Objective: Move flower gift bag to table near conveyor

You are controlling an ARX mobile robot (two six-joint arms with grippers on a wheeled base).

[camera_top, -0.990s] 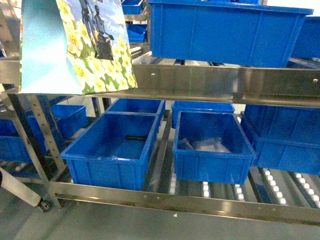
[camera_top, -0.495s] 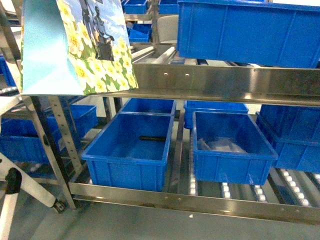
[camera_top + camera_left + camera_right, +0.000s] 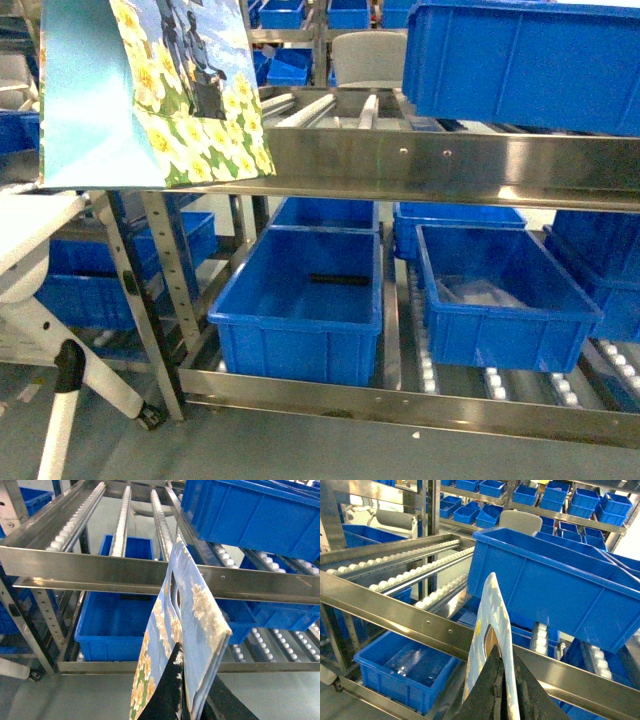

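Both claws are already clenched on a bag: the left gripper [image 3: 181,700] pinches the wedge-shaped pale-blue paper flower gift bag [image 3: 187,630] by its top edge, the right gripper [image 3: 501,690] the same flowered bag [image 3: 492,630]. It's aloft before the stainless-steel roller conveyor [image 3: 420,160]. Looks light, stiff-ish, creasable; I'd grip near an edge, gently.
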